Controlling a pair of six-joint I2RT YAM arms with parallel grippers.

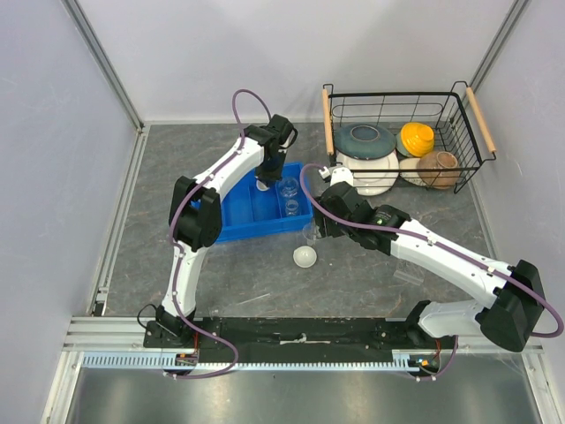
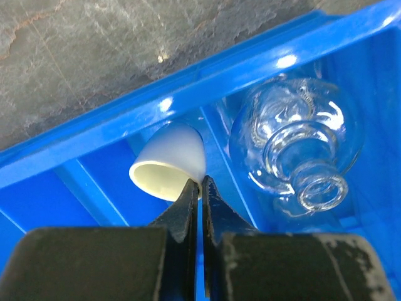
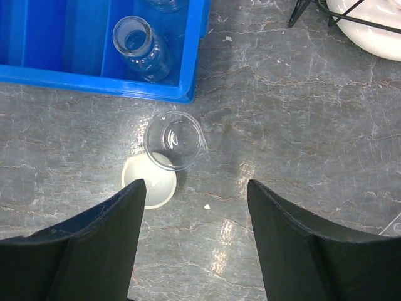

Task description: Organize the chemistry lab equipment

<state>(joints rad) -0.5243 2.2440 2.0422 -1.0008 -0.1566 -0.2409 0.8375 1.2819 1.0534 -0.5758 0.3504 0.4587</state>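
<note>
Grey stone-look table (image 1: 238, 283), blue divided tray (image 1: 237, 216) at centre. I saw my left gripper (image 2: 200, 182) pressed shut inside a tray compartment, tips at the rim of the tilted tiny white cup (image 2: 170, 157), beside a round glass flask (image 2: 294, 135); its wrist camera and the top camera caught this. My right gripper (image 3: 195, 188) hung wide open above a clear beaker (image 3: 174, 141) beside the white round dish (image 3: 147, 188), just outside the tray.

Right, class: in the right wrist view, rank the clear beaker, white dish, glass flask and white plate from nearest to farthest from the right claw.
1. clear beaker and white dish, just ahead of the right claw, slightly left: too close to call.
2. glass flask, upper left, inside the blue tray.
3. white plate, top right corner.
</note>
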